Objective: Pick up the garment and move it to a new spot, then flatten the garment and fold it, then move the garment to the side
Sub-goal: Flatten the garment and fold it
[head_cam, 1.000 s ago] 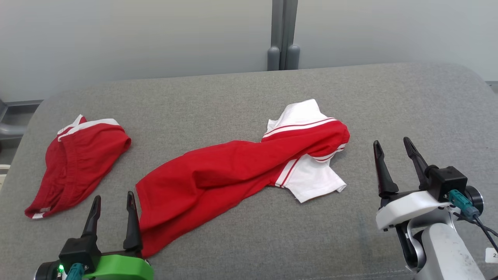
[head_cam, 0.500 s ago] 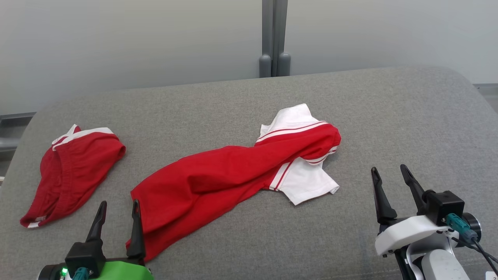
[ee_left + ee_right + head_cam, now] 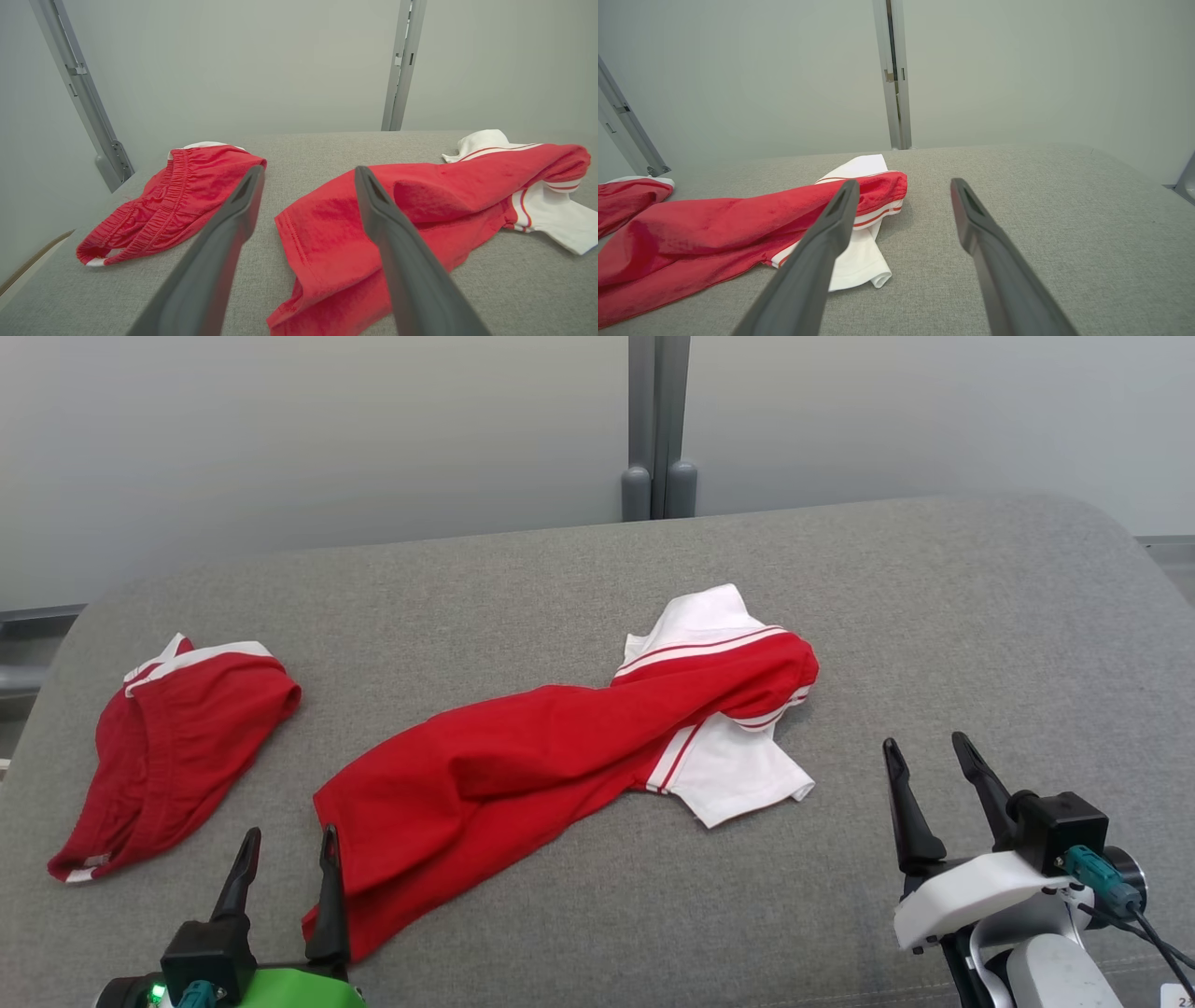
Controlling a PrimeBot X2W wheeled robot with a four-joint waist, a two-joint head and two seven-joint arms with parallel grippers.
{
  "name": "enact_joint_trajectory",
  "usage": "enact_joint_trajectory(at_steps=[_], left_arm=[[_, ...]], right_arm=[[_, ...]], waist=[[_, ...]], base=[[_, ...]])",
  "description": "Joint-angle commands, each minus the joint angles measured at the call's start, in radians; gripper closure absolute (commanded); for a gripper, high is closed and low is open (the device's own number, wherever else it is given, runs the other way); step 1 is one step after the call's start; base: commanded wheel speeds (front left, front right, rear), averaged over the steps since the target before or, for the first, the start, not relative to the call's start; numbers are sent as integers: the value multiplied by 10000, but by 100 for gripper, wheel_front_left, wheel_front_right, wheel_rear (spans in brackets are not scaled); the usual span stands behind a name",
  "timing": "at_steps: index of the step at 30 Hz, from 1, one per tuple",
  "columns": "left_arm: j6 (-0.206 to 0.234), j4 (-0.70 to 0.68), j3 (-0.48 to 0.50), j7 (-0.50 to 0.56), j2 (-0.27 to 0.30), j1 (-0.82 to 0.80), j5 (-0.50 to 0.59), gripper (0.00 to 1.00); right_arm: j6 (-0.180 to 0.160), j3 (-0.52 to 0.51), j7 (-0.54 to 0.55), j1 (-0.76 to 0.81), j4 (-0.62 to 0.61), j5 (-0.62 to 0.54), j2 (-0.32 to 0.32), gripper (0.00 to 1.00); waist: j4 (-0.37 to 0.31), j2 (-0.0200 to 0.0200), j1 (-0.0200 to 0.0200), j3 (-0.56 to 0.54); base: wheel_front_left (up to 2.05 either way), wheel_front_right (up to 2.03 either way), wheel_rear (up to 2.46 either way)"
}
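Note:
A twisted red garment (image 3: 523, 765) with white sleeves lies crumpled across the middle of the grey padded table (image 3: 934, 597). My left gripper (image 3: 290, 833) is open at the near left, its right finger just beside the garment's red hem, nothing between the fingers. In the left wrist view the left gripper (image 3: 309, 170) points at that hem of the garment (image 3: 420, 196). My right gripper (image 3: 924, 742) is open and empty at the near right, apart from the white sleeve. In the right wrist view the right gripper (image 3: 904, 182) aims just right of the garment (image 3: 714, 224).
Red shorts (image 3: 177, 747) with white trim lie bunched at the table's left end, also seen as shorts (image 3: 177, 196) in the left wrist view. A grey wall with a vertical post (image 3: 653, 429) stands behind the table. Bare grey fabric stretches to the right.
The head camera has shifted, sliding the whole scene left and down. Both grippers sit lower in the view, the right one drawn back toward the near edge. Both stay open; the garments have not moved.

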Motion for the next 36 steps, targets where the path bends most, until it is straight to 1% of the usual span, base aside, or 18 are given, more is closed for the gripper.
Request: enact_joint_trajectory(at_steps=[1, 16, 36], left_arm=[[-23, 25, -15, -38, 68, 62, -13, 0], [71, 81, -49, -38, 78, 22, -85, 0], [93, 153, -78, -38, 125, -92, -141, 0]], right_arm=[[-3, -1, 24, 129, -15, 54, -14, 0], [-3, -23, 98, 108, -1, 63, -14, 0], [-3, -34, 23, 66, 51, 82, -15, 0]], waist=[[12, 0, 0, 9], [43, 0, 0, 92], [54, 0, 0, 107]], base=[[0, 0, 0], [0, 0, 0], [0, 0, 0]])
